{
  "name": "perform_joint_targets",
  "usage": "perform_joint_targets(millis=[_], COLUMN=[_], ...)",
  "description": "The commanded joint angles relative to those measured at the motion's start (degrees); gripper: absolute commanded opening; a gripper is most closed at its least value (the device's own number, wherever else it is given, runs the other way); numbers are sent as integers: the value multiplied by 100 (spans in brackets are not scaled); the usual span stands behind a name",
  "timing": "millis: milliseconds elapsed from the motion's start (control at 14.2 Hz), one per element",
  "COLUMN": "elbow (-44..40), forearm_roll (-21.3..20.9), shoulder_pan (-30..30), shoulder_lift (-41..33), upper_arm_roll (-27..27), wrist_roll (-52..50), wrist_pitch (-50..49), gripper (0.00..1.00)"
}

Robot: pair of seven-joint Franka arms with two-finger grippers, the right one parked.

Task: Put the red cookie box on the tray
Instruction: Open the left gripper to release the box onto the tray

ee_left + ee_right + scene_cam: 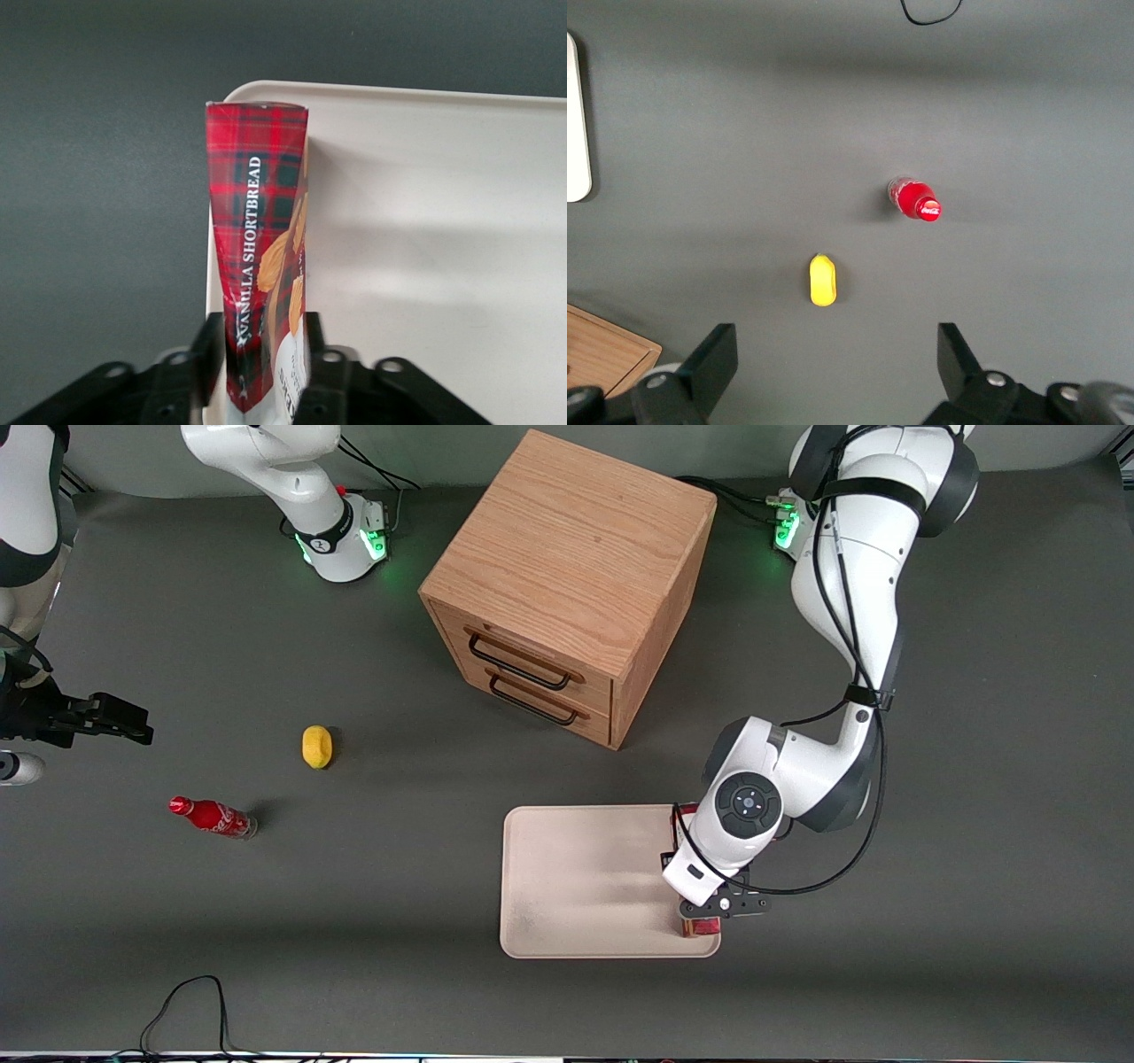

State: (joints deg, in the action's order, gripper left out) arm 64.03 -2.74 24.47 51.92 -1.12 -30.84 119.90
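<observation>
Left gripper (262, 354) nearest, fingers (210, 350) clamped on the red cookie box (257, 266), holding it along the tray (576, 886) edge toward the working arm's end. Wooden drawer cabinet (567, 584) farther from the front camera; soda bottle (213, 817) and yellow object (316, 746) toward the parked arm's end.

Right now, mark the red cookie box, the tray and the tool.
red cookie box (257, 266): left wrist view, plaid side panel.
tray (576, 886): front view, bare floor.
tool (261, 372): left wrist view, between fingertips gripping the box.

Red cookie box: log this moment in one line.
gripper: shut on red cookie box | box: at tray edge | release: pending
</observation>
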Motion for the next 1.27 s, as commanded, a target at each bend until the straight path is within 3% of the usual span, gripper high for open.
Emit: perform_joint_targets(millis=[0,918,1201], elbow=[57,13,407], forearm_roll=[54,-43,150], shoulder_pan=[58,-39,-644], shoulder_lift=[-208,-2572,-3169], upper_arm_roll=[50,103,68], wrist_roll=[-98,-151,235], wrist_pitch=[-80,-2425,-2911], gripper=[100,100,100])
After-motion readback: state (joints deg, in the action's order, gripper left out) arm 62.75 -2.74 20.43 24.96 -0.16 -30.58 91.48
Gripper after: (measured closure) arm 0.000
